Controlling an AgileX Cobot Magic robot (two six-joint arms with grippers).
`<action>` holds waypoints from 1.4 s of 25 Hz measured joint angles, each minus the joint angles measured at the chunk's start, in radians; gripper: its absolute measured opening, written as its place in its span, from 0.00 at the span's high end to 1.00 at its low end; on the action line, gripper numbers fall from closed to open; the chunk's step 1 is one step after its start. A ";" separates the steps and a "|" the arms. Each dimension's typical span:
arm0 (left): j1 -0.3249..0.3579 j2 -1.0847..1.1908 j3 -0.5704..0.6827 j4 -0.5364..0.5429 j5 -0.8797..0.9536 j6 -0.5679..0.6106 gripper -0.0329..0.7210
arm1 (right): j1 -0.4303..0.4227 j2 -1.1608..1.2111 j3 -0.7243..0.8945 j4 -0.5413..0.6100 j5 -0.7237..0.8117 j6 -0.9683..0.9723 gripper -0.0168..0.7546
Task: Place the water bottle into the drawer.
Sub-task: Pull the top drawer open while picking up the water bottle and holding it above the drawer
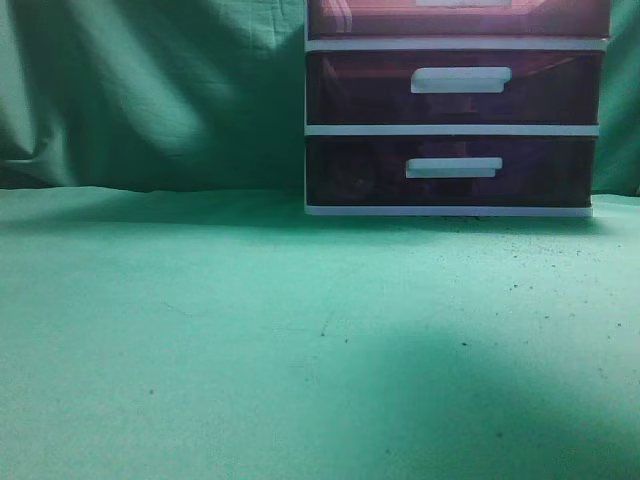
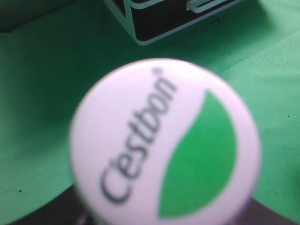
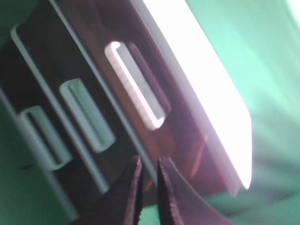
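The drawer unit (image 1: 455, 110) is standing at the back of the green surface (image 1: 250, 340), right of centre in the exterior view, against a green cloth backdrop (image 1: 150, 90); its dark, translucent drawers are all sitting flush in the white frame, each showing a pale handle (image 1: 460, 80); neither arm is showing in that view. In the left wrist view the bottle (image 2: 164, 140) is filling most of the frame, seen end-on by its white cap bearing the word "Cestbon" and a green leaf shape; it is sitting right at the camera, above the surface, with the unit's bottom corner (image 2: 154, 23) lying beyond it; the left end effector itself is hiding behind the cap, so I cannot tell how wide it is standing or whether it is gripping the bottle. In the right wrist view the right end effector (image 3: 149, 185) is hanging close in front of the unit, near the top drawer (image 3: 154, 93); its dark fingers (image 3: 131, 187) are lying nearly together with only a thin gap, holding nothing; the picture is blurring and tilting.
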 joint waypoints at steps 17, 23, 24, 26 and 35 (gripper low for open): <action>0.000 0.042 0.000 0.133 0.000 0.000 0.56 | 0.008 0.502 -0.264 -0.144 -0.313 -0.228 0.53; 0.000 0.042 0.000 0.152 0.000 0.000 0.56 | 0.008 0.579 -0.346 -0.149 -0.331 -0.230 0.53; 0.000 0.042 0.000 0.154 0.000 0.000 0.56 | 0.008 0.581 -0.348 -0.149 -0.338 -0.232 0.53; 0.000 0.046 0.000 0.154 0.000 0.000 0.56 | 0.008 0.581 -0.349 -0.149 -0.343 -0.232 0.64; 0.000 0.063 0.000 0.154 -0.010 -0.002 0.56 | 0.027 0.464 -0.253 -0.111 -0.268 -0.291 0.85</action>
